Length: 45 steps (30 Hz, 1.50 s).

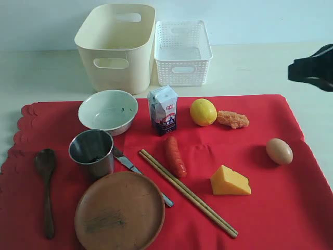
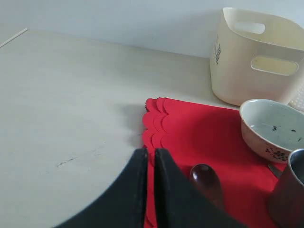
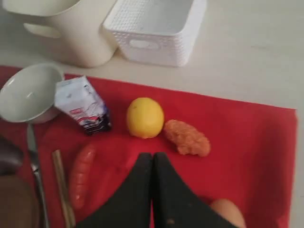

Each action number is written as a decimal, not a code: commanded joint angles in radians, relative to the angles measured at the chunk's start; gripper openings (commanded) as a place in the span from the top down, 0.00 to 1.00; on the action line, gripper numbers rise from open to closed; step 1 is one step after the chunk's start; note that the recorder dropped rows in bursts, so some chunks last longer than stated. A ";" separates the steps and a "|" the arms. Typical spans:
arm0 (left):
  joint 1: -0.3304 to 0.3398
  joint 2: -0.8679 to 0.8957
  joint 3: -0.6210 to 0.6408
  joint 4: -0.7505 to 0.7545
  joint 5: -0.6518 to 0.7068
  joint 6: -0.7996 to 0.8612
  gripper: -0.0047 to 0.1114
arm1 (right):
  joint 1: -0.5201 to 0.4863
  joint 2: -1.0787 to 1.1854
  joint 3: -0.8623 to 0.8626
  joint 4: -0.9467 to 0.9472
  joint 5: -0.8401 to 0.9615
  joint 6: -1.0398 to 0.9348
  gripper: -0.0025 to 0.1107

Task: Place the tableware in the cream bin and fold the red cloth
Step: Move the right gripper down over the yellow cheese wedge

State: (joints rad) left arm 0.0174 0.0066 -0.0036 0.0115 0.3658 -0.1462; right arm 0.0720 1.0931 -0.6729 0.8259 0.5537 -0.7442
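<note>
- The red cloth (image 1: 270,208) lies flat and spread out on the desk (image 1: 244,67). It is bright red, with a scalloped edge on the left of the exterior view and faint crease lines.
- All the tableware sits on the left half of the cloth, and none of it is in the cream bin (image 1: 125,78).
- The pale white-green bowl (image 1: 107,111) stands upright at the back, with small dark marks inside.
- The steel cup (image 1: 92,152) stands upright just in front of the bowl.
- The round brown plate (image 1: 119,211) is nearest the front, and its surface looks scuffed.
- The dark wooden spoon (image 1: 47,182) lies left of the cup, bowl end pointing away.
- The metal knife (image 1: 127,162) runs diagonally along the right of the cup and plate, and the plate's rim hides part of it.
- The pair of light wooden chopsticks (image 1: 187,192) lies side by side on a diagonal, right of the plate.
- The cream bin stands upright behind the cloth, smooth-walled with oval handle cut-outs, and the white lattice basket (image 1: 166,73) is just beside it.
- The milk carton (image 1: 163,110), lemon (image 1: 203,112), sausage (image 1: 175,155), cheese (image 1: 229,181) and egg (image 1: 279,151) lie on the cloth too.
- Your left gripper (image 2: 149,151) is clenched to a thin slit over the scalloped edge and grasps nothing.
- Your right gripper (image 3: 153,155) is clenched with nothing in it, in the air well to the right of the lemon.
</note>
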 commanded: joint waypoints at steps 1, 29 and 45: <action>0.001 -0.007 0.004 0.004 -0.005 -0.002 0.89 | 0.004 0.059 -0.009 0.162 0.081 -0.203 0.98; 0.001 -0.007 0.004 0.004 -0.005 -0.002 0.89 | 0.143 0.322 -0.012 0.166 0.076 -0.763 0.47; 0.001 -0.007 0.004 0.004 -0.005 -0.002 0.89 | 0.254 0.443 -0.012 -0.186 0.129 -0.775 0.32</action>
State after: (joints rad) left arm 0.0174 0.0066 -0.0036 0.0115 0.3658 -0.1462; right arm 0.3009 1.5213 -0.6762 0.7045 0.6975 -1.5074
